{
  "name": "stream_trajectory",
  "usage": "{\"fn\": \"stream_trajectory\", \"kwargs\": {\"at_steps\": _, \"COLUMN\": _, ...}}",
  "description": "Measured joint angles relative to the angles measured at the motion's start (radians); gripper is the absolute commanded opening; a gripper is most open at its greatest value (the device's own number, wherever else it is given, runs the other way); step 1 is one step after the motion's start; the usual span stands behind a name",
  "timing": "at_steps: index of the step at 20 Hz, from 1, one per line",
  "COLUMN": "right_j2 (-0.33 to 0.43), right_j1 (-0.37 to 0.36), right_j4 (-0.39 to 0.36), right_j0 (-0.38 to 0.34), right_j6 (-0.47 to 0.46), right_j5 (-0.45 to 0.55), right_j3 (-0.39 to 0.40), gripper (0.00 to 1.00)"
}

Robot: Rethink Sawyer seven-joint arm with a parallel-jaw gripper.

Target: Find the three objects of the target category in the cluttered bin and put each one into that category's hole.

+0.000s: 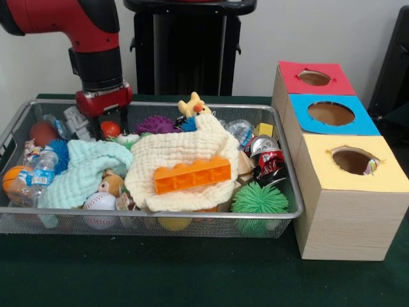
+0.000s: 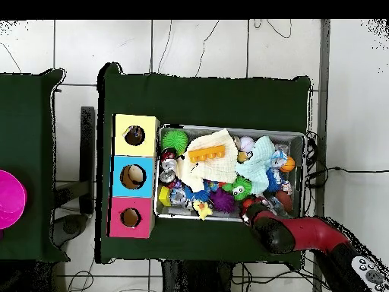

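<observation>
**Tool lowered into the bin's far left corner**

Tool (image 1: 96,128) sits low among the clutter at the far left of the wire bin (image 1: 192,225), beside a red-orange ball (image 1: 110,128); whether it is spread or pressed together cannot be told, since toys hide its tip. The red and black arm (image 1: 89,38) drops almost straight down into it, its red wrist collar just above the bin's rim.

Left to right in the front view, the bin holds an orange ball (image 1: 13,179), a small water bottle (image 1: 43,167), a pale green cloth (image 1: 86,169), a baseball (image 1: 100,203), a cream cloth (image 1: 182,160) with an orange toy brick (image 1: 192,174) lying on top, a purple spiky ball (image 1: 155,124), a yellow duck (image 1: 192,103), a crushed red can (image 1: 267,157) and a green spiky ball (image 1: 259,199).

Just right of the bin on the green table (image 1: 160,268) stands a wooden box (image 1: 345,220) with three holes, topped red (image 1: 314,77), blue (image 1: 331,113) and yellow (image 1: 353,160).
</observation>
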Motion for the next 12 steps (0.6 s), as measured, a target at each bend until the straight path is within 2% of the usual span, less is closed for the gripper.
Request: {"fn": "stream_trajectory", "kwargs": {"at_steps": 12, "right_j2": -0.004, "right_j1": 0.039, "right_j4": 0.030, "right_j0": -0.028, "right_j6": 0.000, "right_j5": 0.003, "right_j3": -0.041, "gripper": 1.00}}
